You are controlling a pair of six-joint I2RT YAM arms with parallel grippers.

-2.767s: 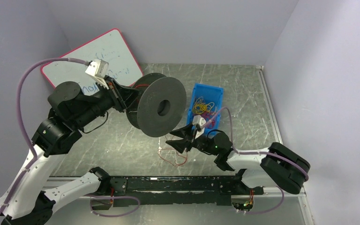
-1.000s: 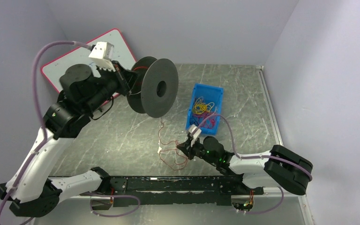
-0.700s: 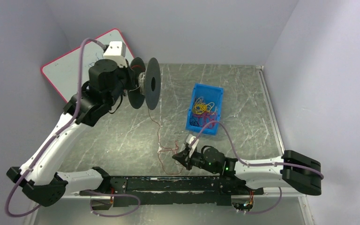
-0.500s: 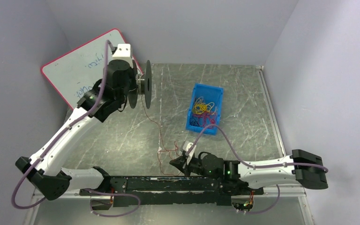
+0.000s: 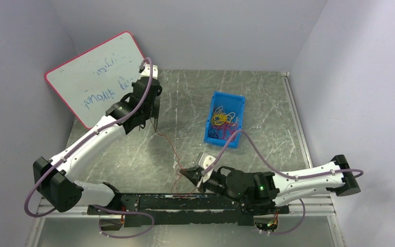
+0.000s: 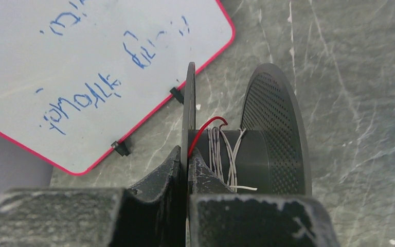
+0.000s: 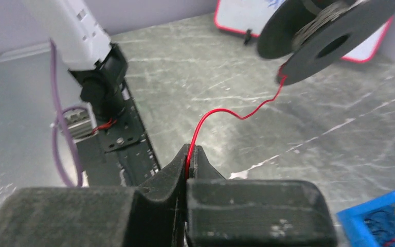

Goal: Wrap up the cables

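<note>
A whiteboard [image 5: 103, 77] with a pink-red border and blue scribbles leans against the wall at the far left corner of the grey, scratched desk [image 5: 272, 118]. Right of centre stands a blue bin [image 5: 229, 94] holding a tangle of yellow, blue and red wires [image 5: 221, 118]. A black rail [image 5: 185, 201] runs along the near edge between the arm bases.

From above, the left arm reaches far out toward the whiteboard and covers most of the dark spool [image 6: 272, 139]. In the left wrist view the spool's near flange stands edge-on. The hand's own fingers hide the lower part of the spool. A few pale turns [image 6: 221, 149] sit on the core, and the far flange is perforated.

The left hand [image 6: 187, 162] is clenched on that thin near flange, which is pinched between its fingers.

The red wire [image 7: 217, 110] comes off the spool core and crosses the open desk in a kinked line toward the near edge. It ends in the right hand [image 7: 189, 157], with more of it lying loose just below that hand. The right hand is raised above the desk, near the rail, with its fingers pressed tight together on the wire — no gap shows between them in the right wrist view. The spool and the right hand are well apart, the wire strung between them with slack bends.
</note>
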